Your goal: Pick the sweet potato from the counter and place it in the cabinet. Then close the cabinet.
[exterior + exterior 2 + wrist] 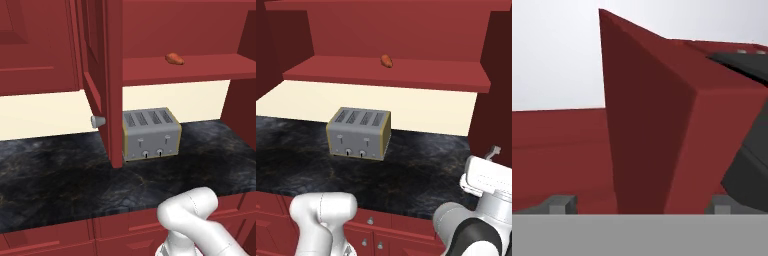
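- Hand (639, 205): its fingertips are seen well apart, with nothing held between them; a dark red cabinet door edge (647, 130) is framed straight ahead of it.
- That pose is judged to suit the closing step, since the cabinet (112, 85) door is seen open.
- Sweet potato (174, 59): a small orange-red oblong with tapered ends, laid on the red shelf (331, 70), well away from the hand and above the toaster (358, 132) on the counter (421, 170).
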